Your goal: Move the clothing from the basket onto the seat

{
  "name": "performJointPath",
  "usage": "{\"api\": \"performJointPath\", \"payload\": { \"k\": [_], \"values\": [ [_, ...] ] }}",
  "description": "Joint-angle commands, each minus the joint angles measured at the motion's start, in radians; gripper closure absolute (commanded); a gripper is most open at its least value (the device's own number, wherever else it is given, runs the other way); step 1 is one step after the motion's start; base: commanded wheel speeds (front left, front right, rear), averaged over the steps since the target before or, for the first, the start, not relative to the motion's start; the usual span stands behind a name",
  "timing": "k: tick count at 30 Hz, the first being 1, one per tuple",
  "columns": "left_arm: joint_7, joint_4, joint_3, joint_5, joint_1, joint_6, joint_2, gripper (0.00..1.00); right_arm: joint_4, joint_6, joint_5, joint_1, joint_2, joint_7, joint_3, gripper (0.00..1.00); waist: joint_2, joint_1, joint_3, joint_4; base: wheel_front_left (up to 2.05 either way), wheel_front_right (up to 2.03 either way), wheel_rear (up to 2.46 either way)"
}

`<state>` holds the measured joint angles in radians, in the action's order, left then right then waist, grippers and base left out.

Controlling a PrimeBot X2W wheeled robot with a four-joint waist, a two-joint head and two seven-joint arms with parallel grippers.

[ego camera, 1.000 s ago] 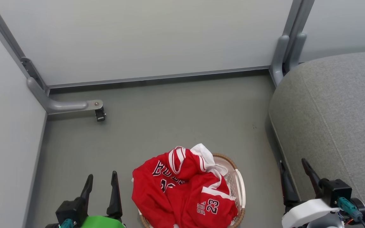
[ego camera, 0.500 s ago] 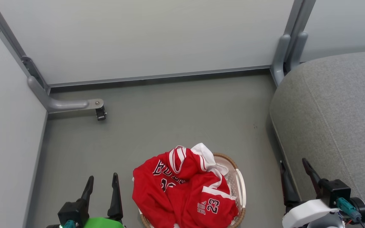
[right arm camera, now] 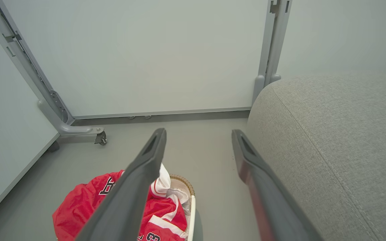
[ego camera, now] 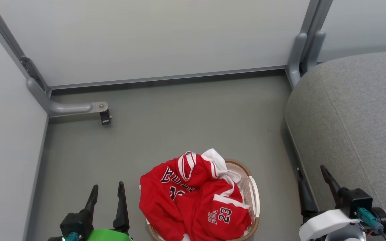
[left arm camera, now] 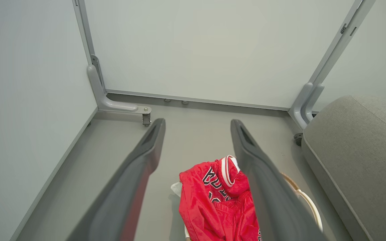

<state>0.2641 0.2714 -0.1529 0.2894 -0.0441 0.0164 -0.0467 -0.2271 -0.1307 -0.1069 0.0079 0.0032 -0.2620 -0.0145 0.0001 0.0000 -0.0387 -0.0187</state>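
Head cam shifted a bit, things didn't. Left hand (ego camera: 108,184) & right hand (ego camera: 310,168) flank basket (ego camera: 254,197), both wide, empty. Step: pre-grasp; next, reach red Bulls jersey (ego camera: 193,174) inside.

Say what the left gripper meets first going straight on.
Probably bare floor short of the wall; the left gripper points past the clothing, which lies to its right. Depth unclear.

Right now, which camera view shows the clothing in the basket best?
The head view: the clothing lies nearly whole, heaped over the basket, with the number 23 readable. In the left wrist view the left gripper hides its right part; in the right wrist view the right gripper crosses it.
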Motion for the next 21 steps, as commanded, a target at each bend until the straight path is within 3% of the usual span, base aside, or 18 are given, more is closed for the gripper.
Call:
{"api": "performJointPath", "payload": {
  "k": [1, 6, 14, 21],
  "values": [
    [0.001, -0.002, 0.002, 0.0, 0.005, -0.002, -0.007, 0.0, 0.009, 0.0, 0.001, -0.013, -0.006, -0.005, -0.003, 0.0, -0.0001, 0.0, -0.014, 0.001, 0.0, 0.0, 0.0],
    [0.001, -0.003, -0.019, -0.023, 0.054, 0.012, -0.006, 0.0, 0.039, 0.0, 0.006, -0.045, -0.006, -0.004, -0.007, 0.0, -0.0001, 0.0, -0.087, 0.005, 0.0, 0.0, 0.0],
    [0.0, 0.029, -0.065, -0.074, 0.235, 0.045, -0.006, 0.0, 0.086, 0.0, 0.018, -0.169, -0.006, -0.004, -0.025, 0.0, -0.0001, 0.0, -0.312, 0.028, 0.0, 0.0, 0.0],
    [0.0, 0.187, -0.14, -0.116, 0.449, 0.076, -0.006, 0.0, 0.118, 0.0, 0.022, -0.293, -0.005, -0.004, -0.035, 0.0, -0.0001, 0.0, -0.516, 0.061, 0.0, 0.0, 0.0]
  ]
}}
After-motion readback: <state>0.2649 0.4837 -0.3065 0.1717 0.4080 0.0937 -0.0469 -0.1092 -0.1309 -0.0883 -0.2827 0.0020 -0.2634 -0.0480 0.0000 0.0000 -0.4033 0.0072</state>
